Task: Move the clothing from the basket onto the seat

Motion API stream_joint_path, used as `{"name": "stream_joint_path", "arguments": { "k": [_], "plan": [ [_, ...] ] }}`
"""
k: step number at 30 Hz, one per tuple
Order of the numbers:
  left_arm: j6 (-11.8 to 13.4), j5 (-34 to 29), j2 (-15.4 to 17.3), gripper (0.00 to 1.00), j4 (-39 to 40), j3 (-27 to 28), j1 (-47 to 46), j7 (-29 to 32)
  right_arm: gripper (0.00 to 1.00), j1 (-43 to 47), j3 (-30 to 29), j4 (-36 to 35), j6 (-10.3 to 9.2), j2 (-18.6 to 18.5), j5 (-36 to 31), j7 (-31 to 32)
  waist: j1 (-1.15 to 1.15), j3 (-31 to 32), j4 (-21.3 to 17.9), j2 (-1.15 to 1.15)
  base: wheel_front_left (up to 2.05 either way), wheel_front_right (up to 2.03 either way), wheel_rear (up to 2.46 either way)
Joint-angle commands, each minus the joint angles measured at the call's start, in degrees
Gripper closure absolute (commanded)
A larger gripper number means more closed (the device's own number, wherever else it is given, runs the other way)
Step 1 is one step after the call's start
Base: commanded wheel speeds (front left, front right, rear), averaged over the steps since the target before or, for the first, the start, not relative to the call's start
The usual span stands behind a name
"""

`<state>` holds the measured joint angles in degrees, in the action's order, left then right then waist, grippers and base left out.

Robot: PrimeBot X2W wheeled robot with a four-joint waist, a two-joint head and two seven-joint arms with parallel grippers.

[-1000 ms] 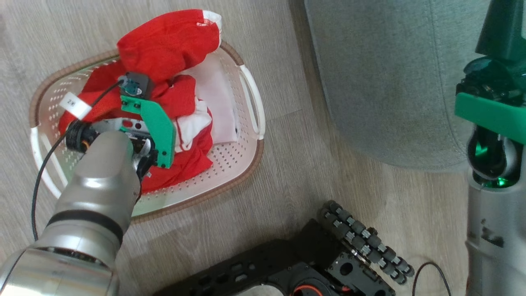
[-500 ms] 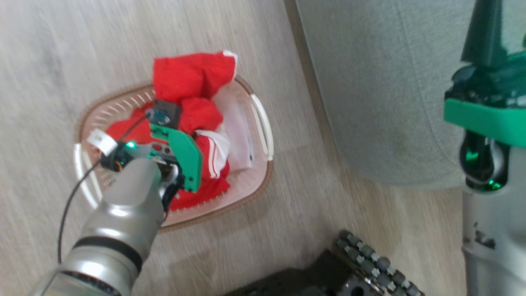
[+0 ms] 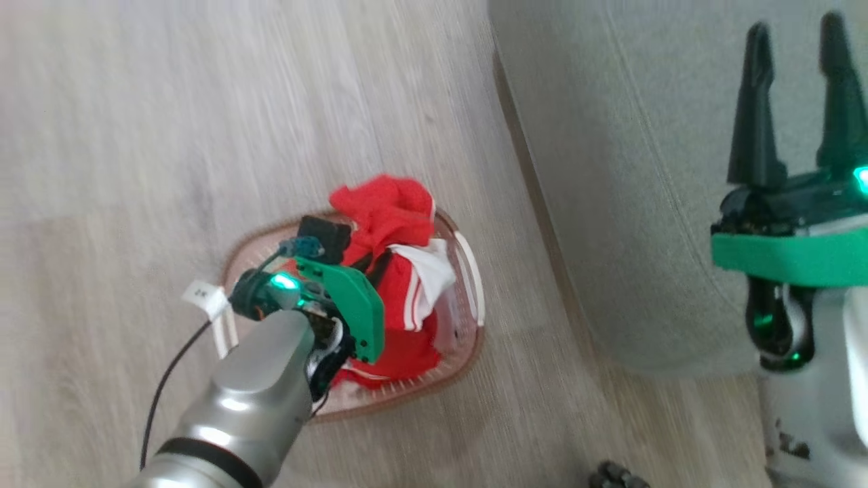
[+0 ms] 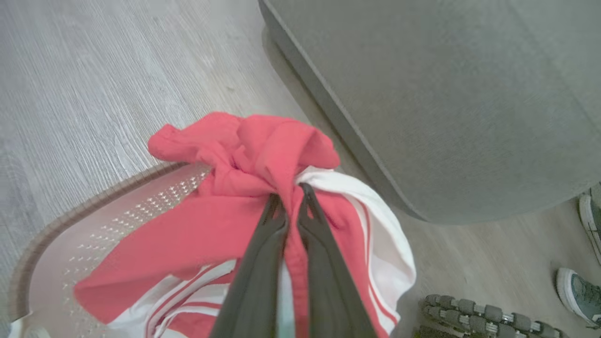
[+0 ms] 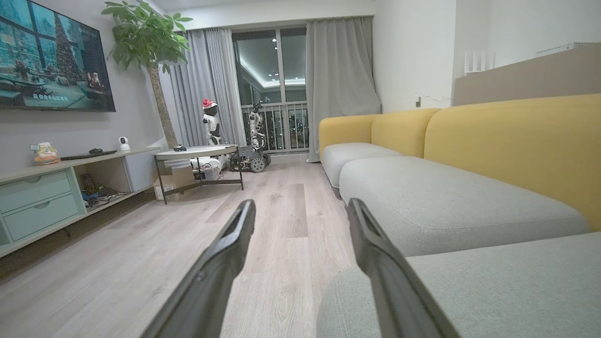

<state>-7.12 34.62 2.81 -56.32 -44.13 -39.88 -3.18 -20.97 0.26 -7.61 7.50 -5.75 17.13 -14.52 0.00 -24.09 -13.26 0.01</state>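
Note:
The red clothing (image 4: pixel 263 155) with white striped panels is bunched between the fingers of my left gripper (image 4: pixel 288 204), which is shut on it. The bundle hangs partly lifted over the cream basket (image 4: pixel 61 249). In the head view the clothing (image 3: pixel 390 213) rises above the basket's brown rim (image 3: pixel 475 339), and my left wrist's green bracket (image 3: pixel 349 305) partly hides the fingers. My right gripper (image 3: pixel 795 30) stands open over the grey-green seat (image 3: pixel 610 135), with nothing between its fingers (image 5: pixel 235 244). The seat (image 4: pixel 446 94) lies just right of the basket.
The basket stands on pale wood floor (image 3: pixel 135 135). A person's shoe (image 4: pixel 580 293) and the robot base's roller wheels (image 4: pixel 469 312) are near the seat's corner. Far off are a coffee table (image 5: pixel 197 155), a low cabinet (image 5: pixel 42 197) and yellow sofa backs (image 5: pixel 516 141).
The head camera has pulled back and shifted. My left gripper has risen with the red clothing gathered in it, out of the basket's bottom. My right gripper's open fingers have come into view.

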Motion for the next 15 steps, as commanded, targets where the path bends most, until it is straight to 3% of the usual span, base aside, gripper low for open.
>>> {"name": "stream_joint_path", "arguments": {
  "k": [1, 15],
  "plan": [
    [-0.4, 1.2, 0.2, 1.0, 3.1, 0.3, 0.1, -1.8, 0.0, 1.6, 1.1, -1.5, -0.01, -0.7, 0.1, 0.7, 0.0, 5.6, 2.6, -0.01, 0.0, 0.0, 0.0],
    [0.0, 4.2, 3.1, 1.0, 14.4, -0.7, 2.2, -5.6, 0.0, 9.1, 1.9, -1.2, -0.01, -1.6, 0.8, 3.4, 0.0, 15.8, 5.5, -0.01, 0.0, 0.0, 0.0]
  ]
}}
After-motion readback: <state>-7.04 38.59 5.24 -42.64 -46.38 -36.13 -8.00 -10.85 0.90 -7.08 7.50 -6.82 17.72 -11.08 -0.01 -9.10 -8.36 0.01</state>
